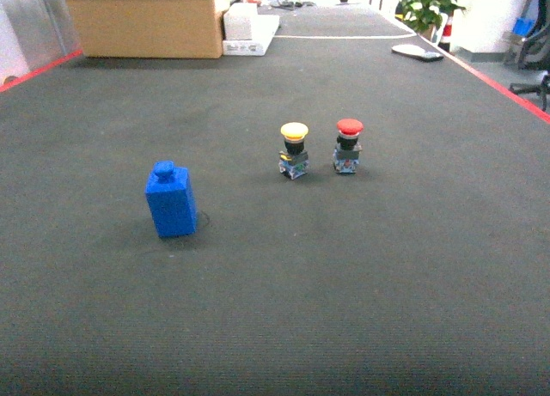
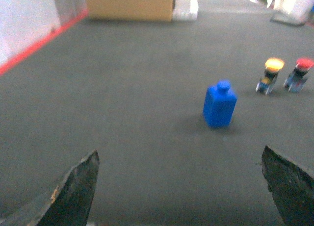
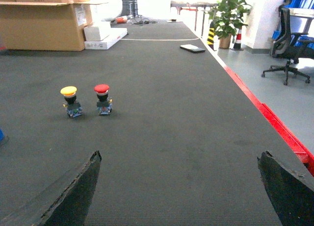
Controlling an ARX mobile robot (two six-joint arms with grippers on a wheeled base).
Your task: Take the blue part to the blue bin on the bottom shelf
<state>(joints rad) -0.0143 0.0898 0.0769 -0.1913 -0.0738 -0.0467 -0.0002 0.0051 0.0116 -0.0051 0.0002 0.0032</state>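
Note:
The blue part (image 1: pixel 170 199) is a small blue block with a round knob on top, standing upright on the dark mat; it also shows ahead and right of centre as the blue part (image 2: pixel 220 105) in the left wrist view. My left gripper (image 2: pixel 179 160) is open, well short of the part, nothing between its fingers. My right gripper (image 3: pixel 179 160) is open over bare mat, and only a blue sliver (image 3: pixel 1 136) shows at that view's left edge. Neither gripper appears in the head view. The blue bin and the bottom shelf are out of view.
A yellow push button (image 1: pixel 294 149) and a red push button (image 1: pixel 348 144) stand side by side right of the blue part. A cardboard box (image 1: pixel 142 18) and white boxes (image 1: pixel 249 28) sit at the far end. A red stripe (image 3: pixel 267 113) marks the mat's right edge.

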